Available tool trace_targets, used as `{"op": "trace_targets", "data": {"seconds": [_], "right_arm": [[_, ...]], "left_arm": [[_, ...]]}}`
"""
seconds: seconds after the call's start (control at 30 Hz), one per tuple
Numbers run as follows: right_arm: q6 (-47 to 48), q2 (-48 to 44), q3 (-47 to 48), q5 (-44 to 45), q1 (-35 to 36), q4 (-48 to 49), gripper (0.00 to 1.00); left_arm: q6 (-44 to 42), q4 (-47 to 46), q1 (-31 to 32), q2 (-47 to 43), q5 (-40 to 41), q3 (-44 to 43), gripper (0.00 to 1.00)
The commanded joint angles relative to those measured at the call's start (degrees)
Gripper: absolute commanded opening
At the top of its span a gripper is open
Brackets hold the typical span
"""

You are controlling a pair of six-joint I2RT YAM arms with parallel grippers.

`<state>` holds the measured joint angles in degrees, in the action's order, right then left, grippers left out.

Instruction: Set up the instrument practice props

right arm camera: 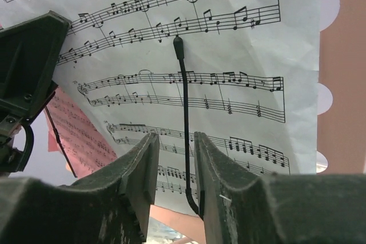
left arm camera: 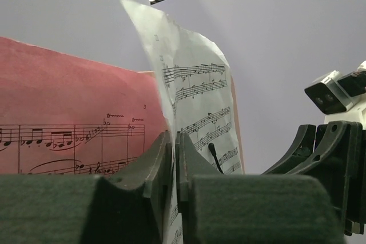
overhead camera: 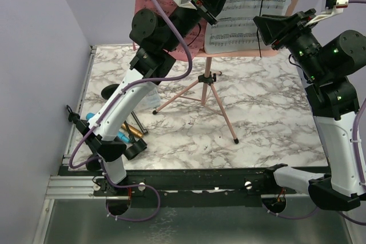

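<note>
White sheet-music page, printed notation

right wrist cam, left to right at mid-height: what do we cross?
Left arm's fingers → pink sheet-music page → black page-holder wire → pink perforated rack. The white page spans most of the width, so it's left out.

Veined white marble-patterned worktop between pale lilac walls, an aluminium rail along its near edge; a small clear box at left, partly hidden.
</note>
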<state>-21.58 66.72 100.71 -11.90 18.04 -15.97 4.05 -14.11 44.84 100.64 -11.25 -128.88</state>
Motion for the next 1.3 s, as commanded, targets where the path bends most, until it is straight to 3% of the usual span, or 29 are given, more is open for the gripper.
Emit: {"op": "trace_targets", "data": {"seconds": [0.0, 0.03, 0.23, 0.4, 0.5, 0.73, 0.93, 1.07, 1.27], "right_arm": [[-0.2, -1.1, 1.6, -1.0, 0.2, -1.0, 0.41], [-0.1, -1.3, 1.7, -0.9, 0.2, -2.1, 0.42], [1.9, -4.8, 1.5, -1.4, 0.2, -9.3, 0.55], [5.3, -11.4, -6.1, -7.1, 0.2, -13.0, 0.69], [6.5, -16.1, -11.6, -7.8, 0.2, -15.1, 0.75], [5.1, -25.3, -27.5, -11.0, 0.2, -16.6, 0.81], [-3.5, -31.7, -48.6, -15.6, 0.2, -9.1, 0.81], [-8.7, -32.3, -59.9, -14.8, 0.2, -3.6, 0.80], [-9.4, -25.4, -65.5, -9.8, 0.2, -0.1, 0.78]], "left_arm": [[0.1, -0.9, -0.1, -1.3, 2.4, 0.8, 0.21], [0.2, -0.9, -0.1, -1.9, 2.7, 1.2, 0.29], [2.1, -1.8, -0.1, -8.5, 4.6, 7.8, 0.52], [4.3, -1.5, -0.1, -18.2, 6.1, 17.1, 0.76], [6.6, -0.8, -0.1, -25.3, 6.0, 23.7, 0.85], [12.5, 12.0, -0.1, -40.9, 5.8, 38.1, 0.95], [17.6, 27.6, -0.1, -57.4, 15.5, 57.7, 0.98], [26.9, 36.3, -0.1, -68.4, 21.6, 70.9, 0.99], [44.1, 40.9, -0.1, -77.7, 29.7, 87.6, 0.99]]}}
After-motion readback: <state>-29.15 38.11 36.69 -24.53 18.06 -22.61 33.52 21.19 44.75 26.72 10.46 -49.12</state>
